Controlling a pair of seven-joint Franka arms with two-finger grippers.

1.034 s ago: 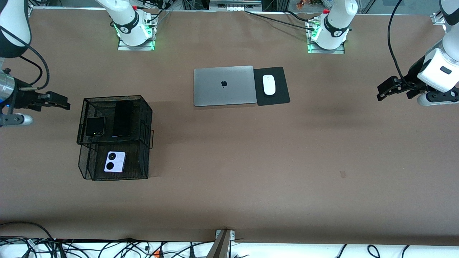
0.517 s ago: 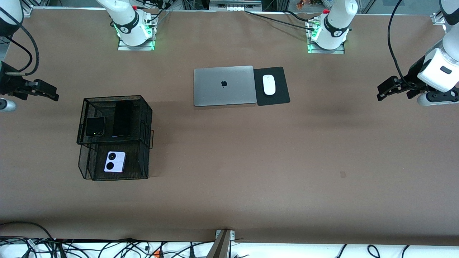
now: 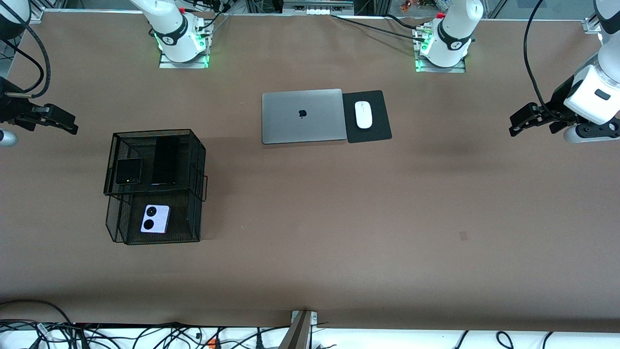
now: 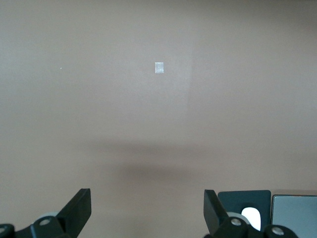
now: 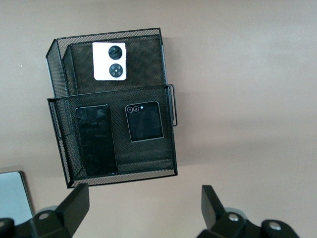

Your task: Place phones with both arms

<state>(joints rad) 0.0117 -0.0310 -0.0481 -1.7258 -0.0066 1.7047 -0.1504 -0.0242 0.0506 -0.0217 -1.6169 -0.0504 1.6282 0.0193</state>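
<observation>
Right gripper (image 3: 65, 123), fingers spread and empty, hovers at its table end just beside the two-tier mesh basket (image 3: 196, 160) holding three phones (image 3: 155, 219); left gripper (image 3: 520, 121), likewise spread, hangs over bare table.

Robotics lab, pretty obviously. Two white arm bases (image 3: 181, 41) bolted onto brown-covered table (image 3: 339, 218), green status lights glowing at mounts. Loose black cables (image 3: 97, 334) tangled along table edge nearest front camera, more cabling and metal framing (image 3: 315, 7) along edge by bases. Office-style props staged on top: closed grey laptop (image 3: 302, 116), white mouse (image 3: 363, 115) on black pad (image 3: 375, 133), black mesh organizer (image 3: 155, 186).
</observation>
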